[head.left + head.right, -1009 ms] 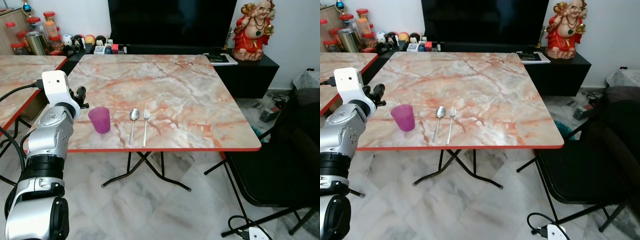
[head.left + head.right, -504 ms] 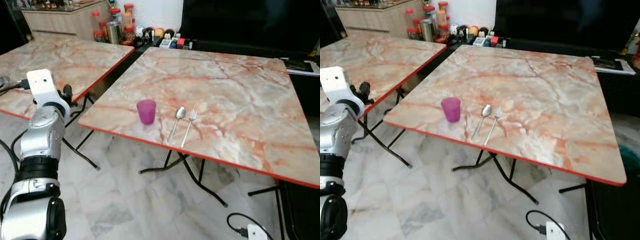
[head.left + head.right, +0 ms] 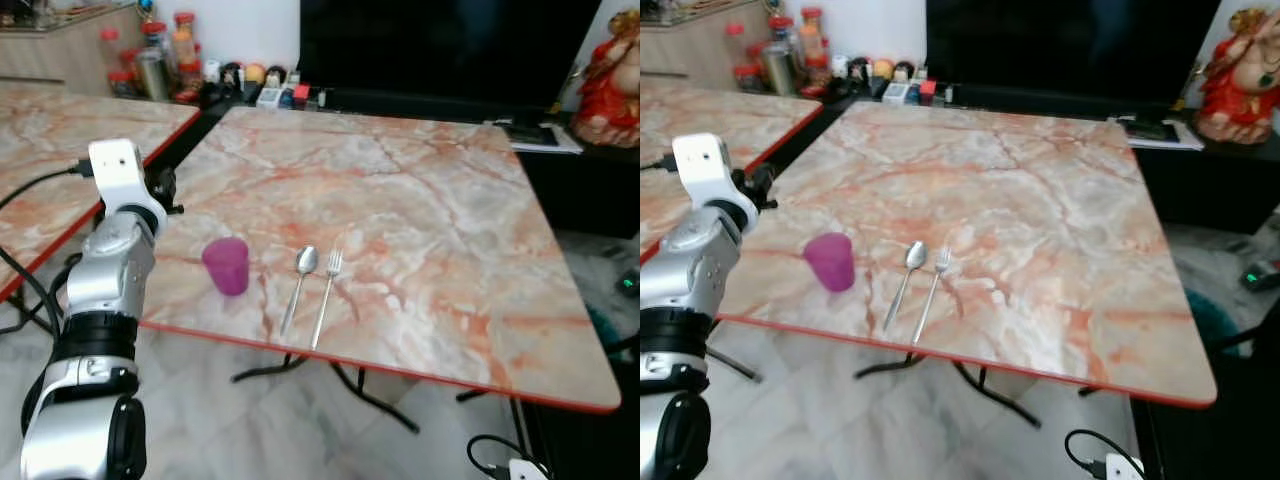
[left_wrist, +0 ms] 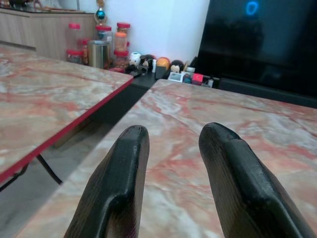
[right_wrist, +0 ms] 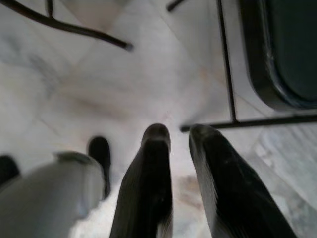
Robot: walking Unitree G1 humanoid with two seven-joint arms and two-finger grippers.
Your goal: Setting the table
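Observation:
A purple plastic cup (image 3: 227, 266) stands upright near the front left of the marble table (image 3: 420, 200). Just to its right a spoon (image 3: 300, 285) and a fork (image 3: 327, 290) lie side by side, handles toward the front edge. My left gripper (image 4: 173, 135) hovers at the table's left edge, a hand's width left of the cup and behind it. It is open with nothing between its fingers (image 4: 130, 163). My right gripper (image 5: 178, 134) hangs down over the floor, its fingers close together and holding nothing.
A second marble table (image 3: 50, 150) stands to the left across a narrow gap. Behind are a dark TV (image 3: 440, 50), jars (image 3: 160, 60) and a red statue (image 3: 610, 85) on a low cabinet. A black chair (image 5: 282, 49) is at the right, a power strip (image 3: 525, 470) on the floor.
The camera has swung back to the right, so the whole view shifted. The cup, spoon and fork lie where they were on the table. My left arm has moved a little, still beside the cup.

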